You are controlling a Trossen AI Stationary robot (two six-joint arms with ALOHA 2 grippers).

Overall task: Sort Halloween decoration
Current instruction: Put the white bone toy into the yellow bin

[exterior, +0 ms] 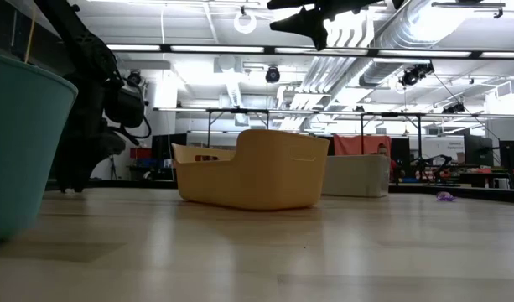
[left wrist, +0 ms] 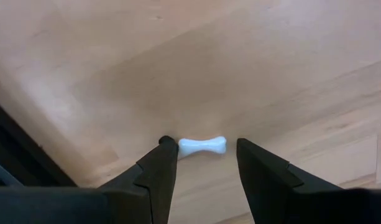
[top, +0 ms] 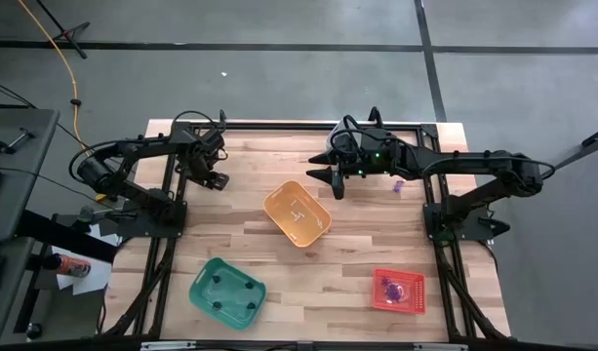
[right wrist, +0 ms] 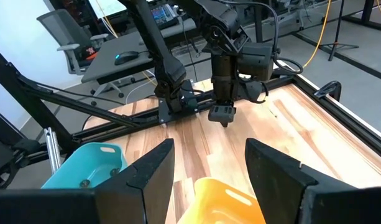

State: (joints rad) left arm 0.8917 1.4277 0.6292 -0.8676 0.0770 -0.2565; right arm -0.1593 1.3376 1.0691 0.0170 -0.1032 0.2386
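A small white bone (left wrist: pixel 202 145) lies flat on the wooden table near its far left corner. My left gripper (left wrist: pixel 203 157) points straight down over it, open, with one finger on each side of the bone's two ends; it also shows in the high view (top: pixel 217 180). My right gripper (top: pixel 325 179) hangs open and empty high above the table's far middle, pointing toward the left arm. A purple trinket (top: pixel 398 185) lies on the table at the far right. My left gripper comes at the bone from above, its fingers standing along the bone's length. One fingertip (left wrist: pixel 168 144) stands right at one knobbed end (left wrist: pixel 183 147); I cannot tell whether it touches. The other fingertip stands clear of the other end.
An orange bin (top: pixel 297 213) with whitish pieces stands mid-table. A green bin (top: pixel 227 292) with dark pieces sits at the near left, a red bin (top: pixel 398 291) with purple pieces at the near right. Black frame rails (top: pixel 172 210) run along both table sides.
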